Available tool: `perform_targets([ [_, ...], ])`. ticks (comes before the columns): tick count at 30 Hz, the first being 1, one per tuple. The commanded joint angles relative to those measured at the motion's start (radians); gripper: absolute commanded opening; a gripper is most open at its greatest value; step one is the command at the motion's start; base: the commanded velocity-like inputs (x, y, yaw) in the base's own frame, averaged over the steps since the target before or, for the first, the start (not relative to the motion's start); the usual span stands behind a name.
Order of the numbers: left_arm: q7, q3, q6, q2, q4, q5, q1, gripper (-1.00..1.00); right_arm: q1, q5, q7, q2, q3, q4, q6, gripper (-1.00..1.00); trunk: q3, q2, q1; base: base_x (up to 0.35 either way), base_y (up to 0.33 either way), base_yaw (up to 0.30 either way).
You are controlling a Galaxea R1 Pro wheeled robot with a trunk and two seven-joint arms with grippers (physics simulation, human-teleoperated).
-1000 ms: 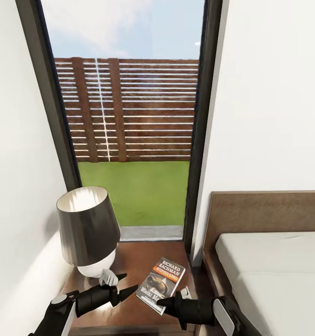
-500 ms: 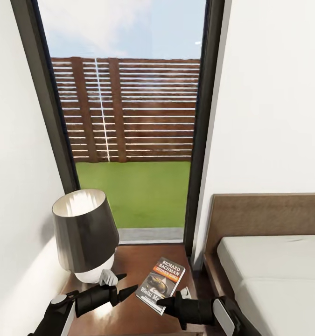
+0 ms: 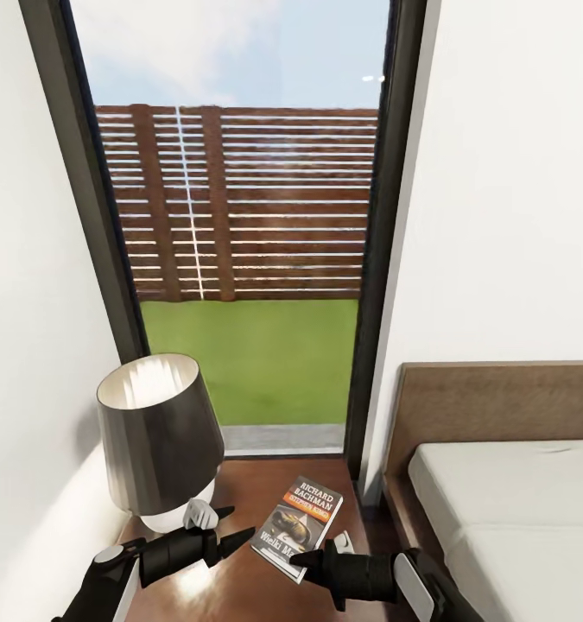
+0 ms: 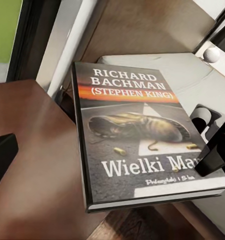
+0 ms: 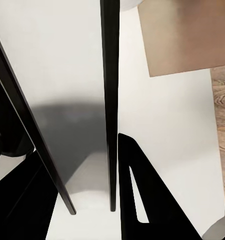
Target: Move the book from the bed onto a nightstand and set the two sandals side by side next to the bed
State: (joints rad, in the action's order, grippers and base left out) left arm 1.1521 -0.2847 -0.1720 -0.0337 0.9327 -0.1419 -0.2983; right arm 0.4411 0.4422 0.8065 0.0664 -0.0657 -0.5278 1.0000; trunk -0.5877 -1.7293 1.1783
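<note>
One book (image 3: 297, 525), lower centre of the head view, tilted above the nightstand (image 3: 265, 484) surface, just beside the lamp (image 3: 160, 441). Right gripper (image 3: 301, 559) jaws are closed on its near bottom corner; the left wrist view confirms the pinch. Left gripper (image 3: 239, 534) points at the book's left edge, jaws probably parted, hard to tell. Thick hardcover: light, glossy cover, stiff when held by one corner. A grip near the spine would hold better. Versus 1 s ago, the view moves slightly forward; book and arms unchanged. Bed (image 3: 516, 492) lower right.
</note>
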Motion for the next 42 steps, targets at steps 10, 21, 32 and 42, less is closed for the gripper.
perform_targets([
  [10,0.008,-0.005,-0.011,-0.002,0.002,-0.007,-0.001,1.00,0.001,-0.008,0.007,0.001,-0.007,0.000,0.003,-1.00,-0.023,-0.050,0.027,0.000,0.000,0.000],
  [21,0.008,-0.005,-0.011,-0.002,0.002,-0.007,-0.001,1.00,0.001,-0.008,0.006,0.001,-0.006,0.000,0.003,-1.00,-0.057,-0.127,0.069,0.000,0.000,0.000],
  [32,0.008,-0.005,-0.011,-0.003,0.002,-0.007,-0.001,1.00,0.001,-0.008,0.006,0.001,-0.006,0.000,0.003,-1.00,-0.092,-0.204,0.111,0.000,0.000,0.000],
  [42,0.008,-0.005,-0.011,-0.003,0.002,-0.007,-0.001,1.00,0.001,-0.008,0.007,0.001,-0.006,0.000,0.003,-1.00,-0.123,-0.274,0.149,0.000,0.000,0.000],
])
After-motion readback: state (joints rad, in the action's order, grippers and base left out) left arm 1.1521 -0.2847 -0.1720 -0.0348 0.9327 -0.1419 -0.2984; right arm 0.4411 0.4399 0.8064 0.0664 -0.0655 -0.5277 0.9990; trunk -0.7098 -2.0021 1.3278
